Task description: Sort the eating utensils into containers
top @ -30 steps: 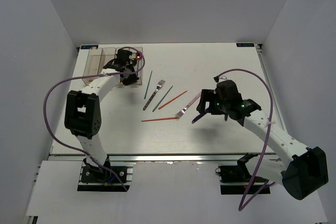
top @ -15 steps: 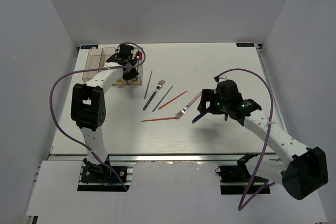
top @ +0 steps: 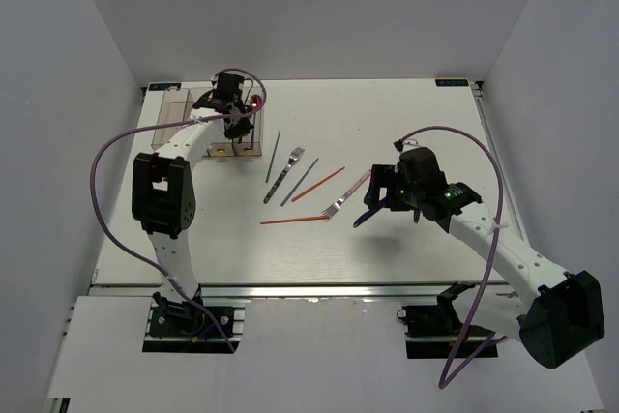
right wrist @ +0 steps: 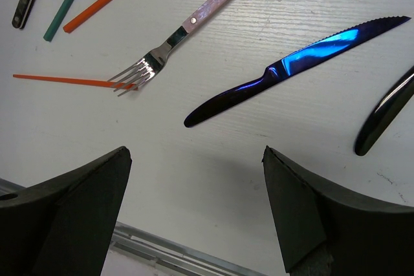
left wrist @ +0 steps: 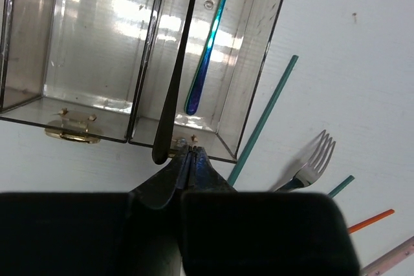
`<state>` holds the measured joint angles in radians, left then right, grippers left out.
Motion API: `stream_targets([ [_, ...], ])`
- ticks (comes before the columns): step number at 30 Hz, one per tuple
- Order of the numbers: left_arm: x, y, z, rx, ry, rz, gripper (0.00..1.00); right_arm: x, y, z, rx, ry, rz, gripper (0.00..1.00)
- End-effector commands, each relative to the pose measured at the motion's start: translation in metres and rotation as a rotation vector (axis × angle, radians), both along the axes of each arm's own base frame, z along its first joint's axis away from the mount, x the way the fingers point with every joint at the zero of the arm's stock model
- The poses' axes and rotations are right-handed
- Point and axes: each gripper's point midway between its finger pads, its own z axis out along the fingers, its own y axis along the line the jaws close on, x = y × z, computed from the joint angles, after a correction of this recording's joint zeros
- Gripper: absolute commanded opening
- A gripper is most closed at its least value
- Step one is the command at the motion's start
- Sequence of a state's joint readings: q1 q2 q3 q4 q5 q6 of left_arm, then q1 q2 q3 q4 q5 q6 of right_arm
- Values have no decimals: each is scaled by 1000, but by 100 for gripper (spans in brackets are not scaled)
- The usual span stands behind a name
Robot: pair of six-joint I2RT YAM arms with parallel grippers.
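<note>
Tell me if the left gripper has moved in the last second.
Yes: the left gripper moved up-frame along the containers, toward their far end.

The right gripper is seen with its jaws spread wide above the tabletop, close to the near edge. A dark blue knife lies flat beyond the fingers. Beside it, a pink-handled fork is laid with its tines touching an orange chopstick. A black utensil is partly visible near the knife's blade.
</note>
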<state>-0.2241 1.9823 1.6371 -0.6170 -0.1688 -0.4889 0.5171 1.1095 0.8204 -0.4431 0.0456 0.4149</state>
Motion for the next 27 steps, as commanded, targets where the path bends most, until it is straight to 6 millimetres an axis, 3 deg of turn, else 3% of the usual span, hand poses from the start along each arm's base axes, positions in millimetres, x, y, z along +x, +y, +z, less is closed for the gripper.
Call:
stream_targets([
  [1, 3, -4, 17, -18, -20, -23, 11, 3, 0, 5, 5, -23, 3, 87],
  [5, -23, 7, 27, 8, -29, 1, 13, 4, 2, 5, 12, -21, 9, 87],
  [9, -46, 20, 9, 72, 62, -3, 13, 4, 4, 5, 19, -15, 13, 87],
  [11, -49, 23, 2, 92, 85, -5, 12, 5, 6, 7, 23, -18, 15, 87],
  [18, -26, 22, -3, 87, 101, -23, 10, 7, 5, 11, 13, -24, 23, 87],
  [20, -22, 27, -16, 85, 139, -20, 9, 7, 5, 11, 6, -24, 26, 87],
  [27, -1, 15, -11, 26, 110, -57, 9, 8, 4, 8, -11, -18, 27, 87],
])
